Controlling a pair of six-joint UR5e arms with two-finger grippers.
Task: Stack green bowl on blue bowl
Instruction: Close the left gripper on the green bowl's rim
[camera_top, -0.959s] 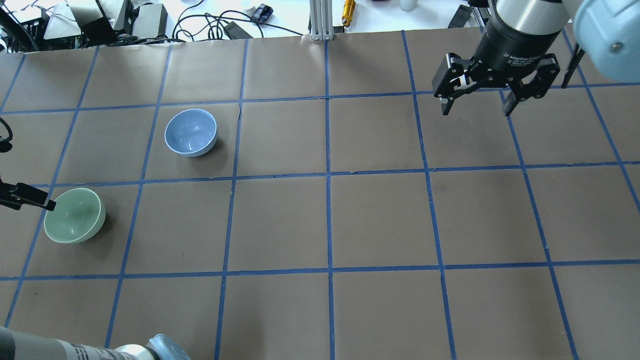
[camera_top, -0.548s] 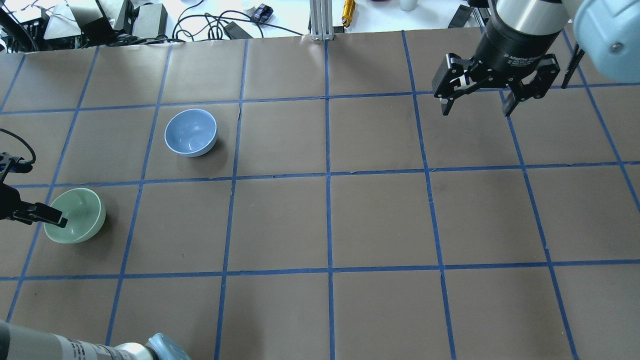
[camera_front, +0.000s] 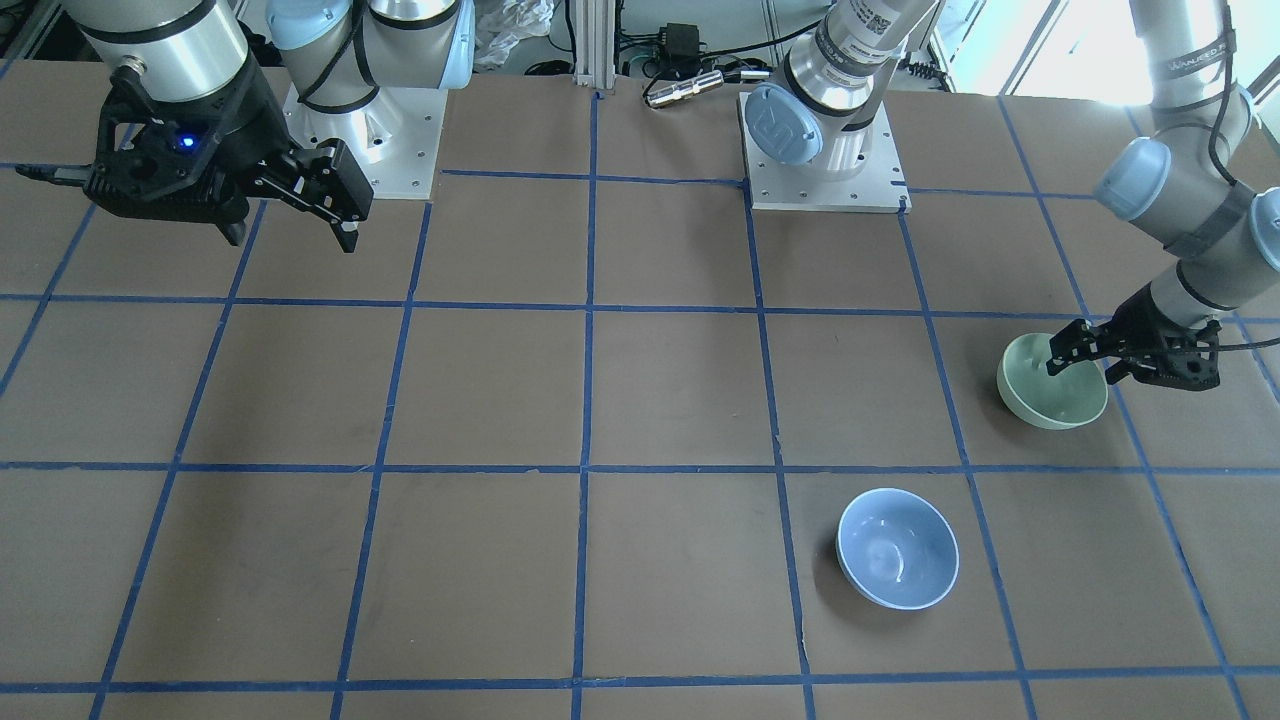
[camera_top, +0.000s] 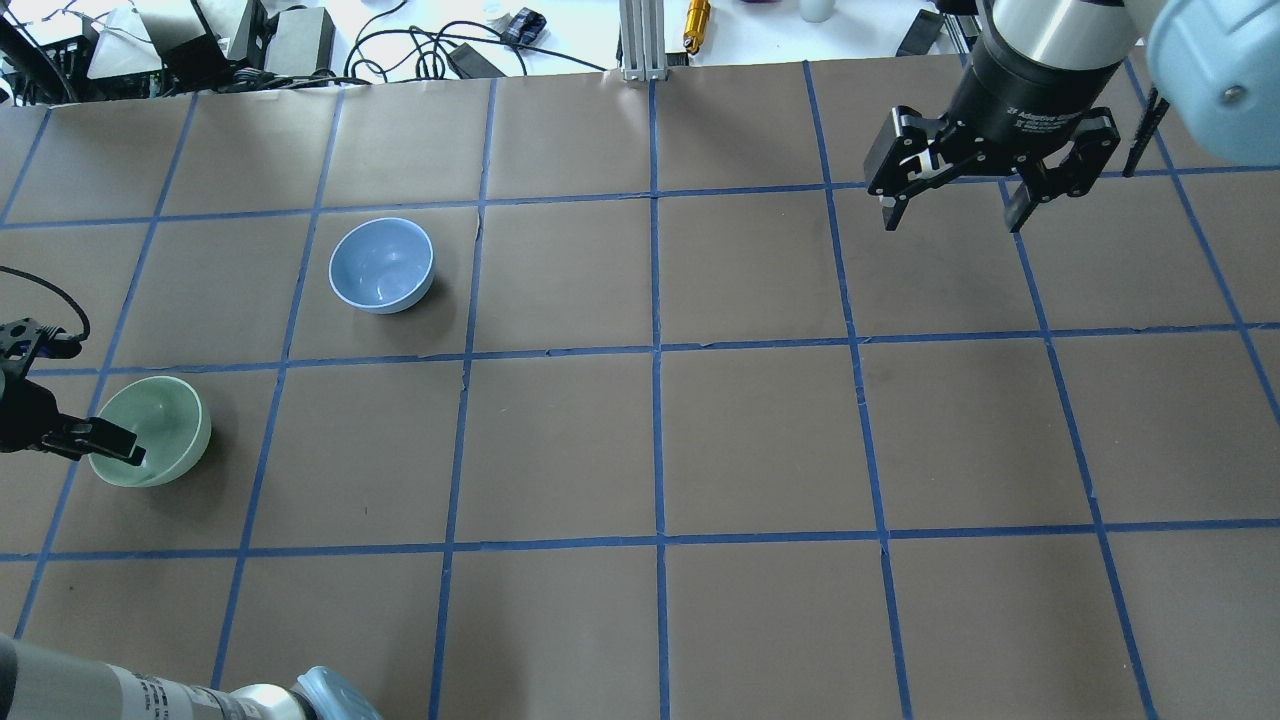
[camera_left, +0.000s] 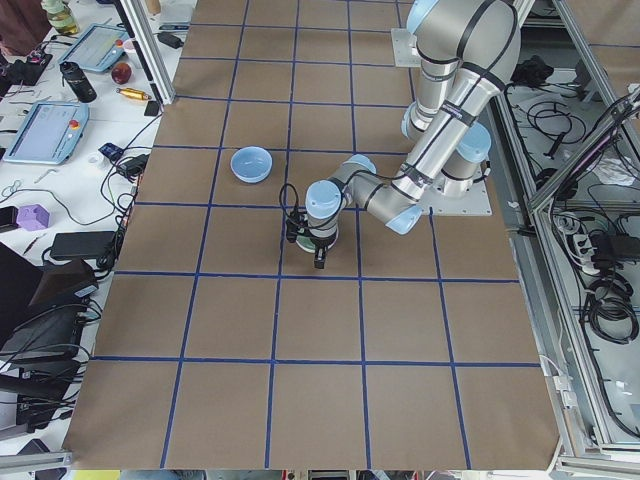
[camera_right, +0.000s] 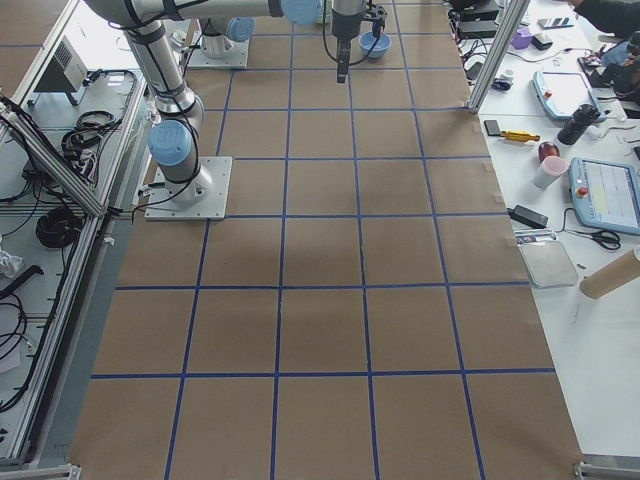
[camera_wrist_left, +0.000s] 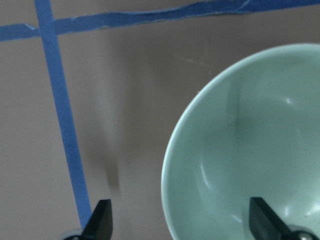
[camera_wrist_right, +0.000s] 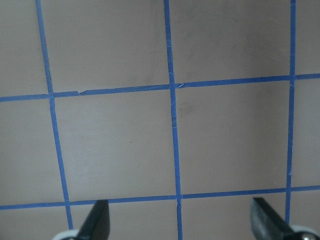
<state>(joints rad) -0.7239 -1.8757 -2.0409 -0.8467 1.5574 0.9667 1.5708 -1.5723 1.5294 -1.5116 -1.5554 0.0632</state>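
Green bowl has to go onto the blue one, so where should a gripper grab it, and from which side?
Pinch the green bowl by its rim wall from above, one finger inside, one outside: it sits upright, mouth open, with thin walls. The open left gripper straddles the rim that way.

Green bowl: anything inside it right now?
No contents visible in the green bowl. The left gripper is open astride its rim: one finger in the hollow, the other outside over the table. The bowl surface under the inner finger is hidden.
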